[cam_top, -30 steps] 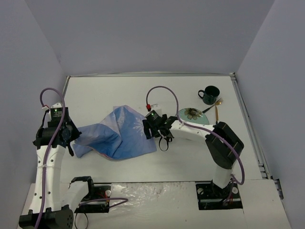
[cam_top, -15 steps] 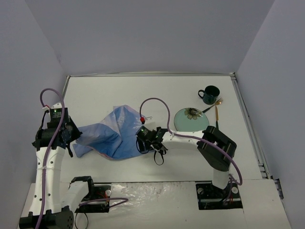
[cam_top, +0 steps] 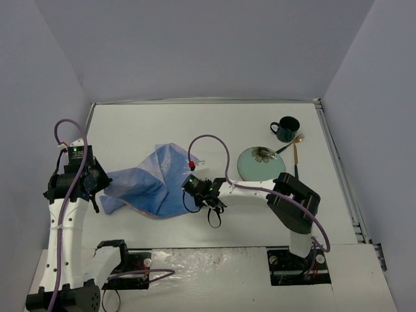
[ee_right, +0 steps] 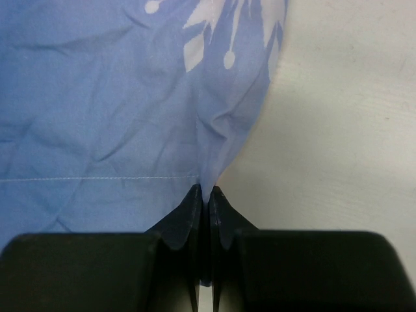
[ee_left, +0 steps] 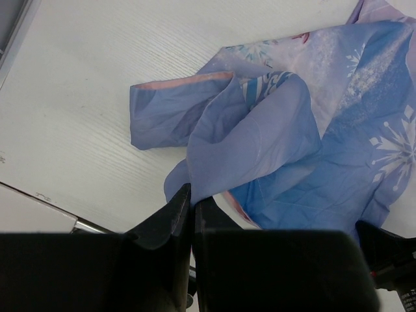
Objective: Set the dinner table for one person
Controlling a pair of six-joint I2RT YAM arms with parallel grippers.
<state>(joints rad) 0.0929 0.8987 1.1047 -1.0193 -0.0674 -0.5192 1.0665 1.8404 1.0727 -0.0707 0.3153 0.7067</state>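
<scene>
**Both arms pinch the crumpled placemat on the white desk**

The white desk (cam_top: 162, 123) fills the middle of the top view, its metal rim running along the 12 and 3 o'clock sides. A blue snowflake-printed placemat (cam_top: 153, 185) lies rumpled on it, toward 9 o'clock from the desk's centre. The left fingers (ee_left: 191, 198) are pressed together on a fold of the placemat at its 9 o'clock end. The right fingers (ee_right: 205, 195) are clamped on the cloth's hem at its 3 o'clock edge. A teal plate (cam_top: 261, 162) with a flower print sits at 3 o'clock from the placemat, apart from it. A dark green mug (cam_top: 286, 129) stands at 1 o'clock from the plate, with cutlery (cam_top: 296, 151) just beside both, too small to sort out.
</scene>
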